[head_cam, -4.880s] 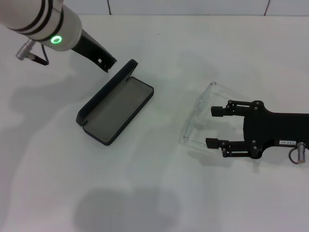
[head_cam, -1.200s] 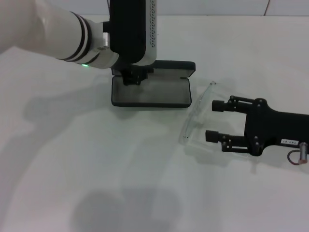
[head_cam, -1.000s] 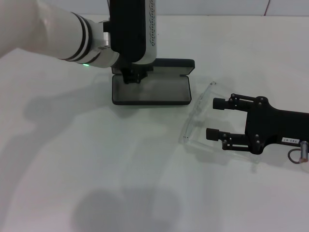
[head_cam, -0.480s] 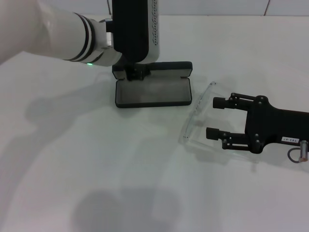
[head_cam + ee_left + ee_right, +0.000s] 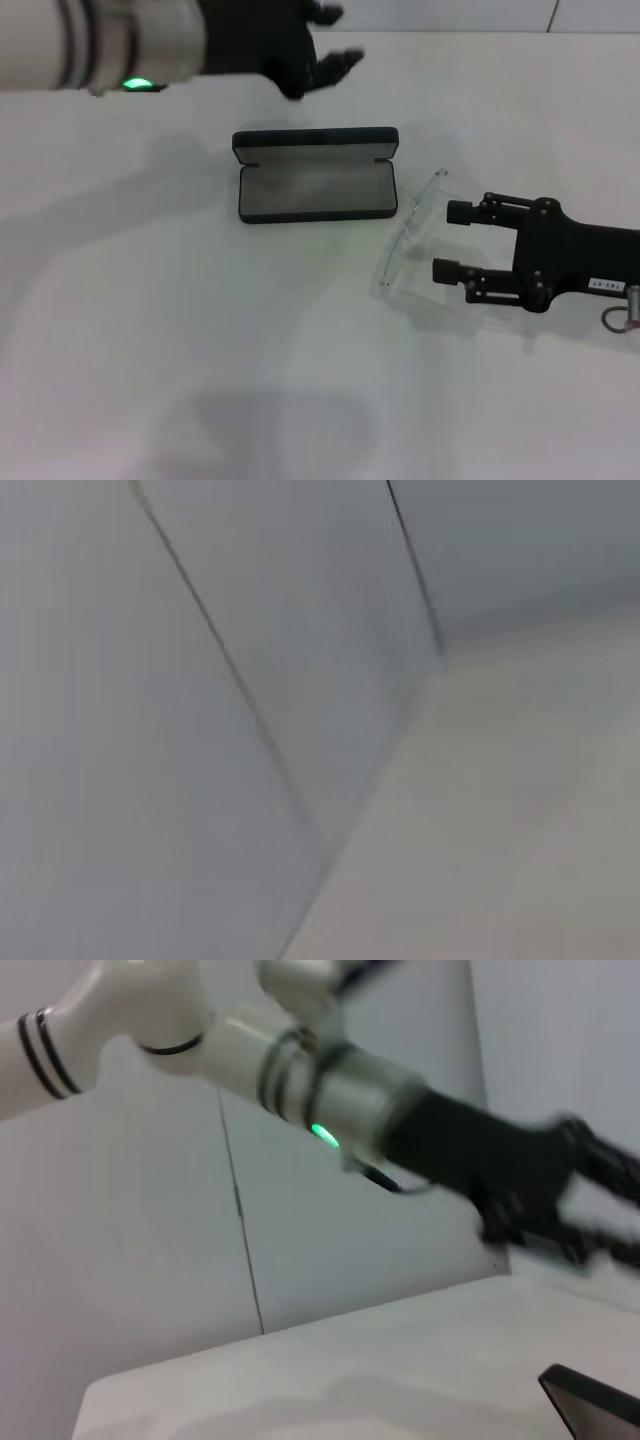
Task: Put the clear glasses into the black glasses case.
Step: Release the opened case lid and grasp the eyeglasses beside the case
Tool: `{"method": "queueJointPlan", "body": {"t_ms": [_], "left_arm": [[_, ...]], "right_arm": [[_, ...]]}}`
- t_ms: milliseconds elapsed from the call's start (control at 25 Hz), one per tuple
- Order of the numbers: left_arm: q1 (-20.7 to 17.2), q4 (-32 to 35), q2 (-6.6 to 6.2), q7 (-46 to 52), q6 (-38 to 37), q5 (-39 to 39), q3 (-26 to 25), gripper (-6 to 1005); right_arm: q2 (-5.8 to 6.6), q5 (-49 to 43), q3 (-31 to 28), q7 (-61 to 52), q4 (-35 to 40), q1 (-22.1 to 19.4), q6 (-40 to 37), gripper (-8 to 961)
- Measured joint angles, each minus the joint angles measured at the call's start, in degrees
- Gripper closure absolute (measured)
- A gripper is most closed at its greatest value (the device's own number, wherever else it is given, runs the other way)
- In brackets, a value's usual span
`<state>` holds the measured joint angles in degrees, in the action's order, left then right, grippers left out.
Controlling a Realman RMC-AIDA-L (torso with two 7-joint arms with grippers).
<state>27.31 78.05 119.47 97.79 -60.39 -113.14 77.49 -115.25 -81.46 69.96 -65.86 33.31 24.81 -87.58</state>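
Since the earlier frames, L end effector [image 5: 320, 40] has been lifted off the black rectangular hard-shell glasses case [image 5: 316, 175] and pulled up toward the far edge of the white table [image 5: 150, 330]; fingers spread, nothing held. Case was turned square-on and is left open, grey lining up, lid hinged to the far side, presumably so it can be loaded from the near side. Clear wraparound plastic glasses [image 5: 408, 232] lie on table just beside case's right end, not touching. R end effector [image 5: 452, 240] hovers well above the glasses, fingers wide, pointed at the lens; approach for pickup is judged pending.
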Motion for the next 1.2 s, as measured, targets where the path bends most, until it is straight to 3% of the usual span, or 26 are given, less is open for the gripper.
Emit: {"method": "queueJointPlan", "body": {"t_ms": [120,160,200,360,520,640,760,1000,1080,1200], "left_arm": [[-2.43,-2.42,0.01,-5.11,-7.80,14.07,-6.77,568],[-2.43,-2.42,0.01,-5.11,-7.80,14.07,-6.77,565],[-5.14,-6.99,0.03,-11.60,-15.52,26.42,-11.48,562],[-9.25,-12.63,0.16,-19.09,-20.81,35.79,-14.27,513],[-12.94,-17.17,0.20,-21.32,-21.17,38.32,-14.56,463],[-14.83,-20.59,0.24,-24.42,-21.30,40.01,-15.10,408],[-16.30,-23.82,0.29,-27.66,-21.34,42.53,-15.31,344],[-16.53,-26.31,0.22,-30.83,-21.29,42.63,-15.23,215],[-17.08,-26.59,0.26,-32.28,-21.32,42.69,-15.25,215],[-17.60,-27.26,0.25,-34.21,-21.38,43.11,-15.35,214]], "right_arm": [[0.48,-0.56,0.00,-4.52,0.17,0.61,1.56,224],[0.83,-0.94,0.00,-6.46,0.32,0.92,1.98,224],[1.38,-1.44,0.01,-8.99,0.47,1.33,2.29,224],[3.83,-2.18,-0.02,-19.93,2.31,3.09,2.82,224],[6.04,-11.67,0.04,-40.72,12.02,5.41,5.05,224],[6.44,-20.72,-0.04,-52.83,19.52,8.14,4.15,228],[6.84,-27.41,-0.79,-64.38,23.90,13.38,0.28,241],[7.96,-41.24,-5.45,-82.19,23.77,24.30,-8.25,252],[7.68,-48.70,-5.73,-87.22,22.52,28.00,-9.87,254],[6.93,-52.51,-5.95,-90.99,19.25,31.54,-10.76,257]]}}
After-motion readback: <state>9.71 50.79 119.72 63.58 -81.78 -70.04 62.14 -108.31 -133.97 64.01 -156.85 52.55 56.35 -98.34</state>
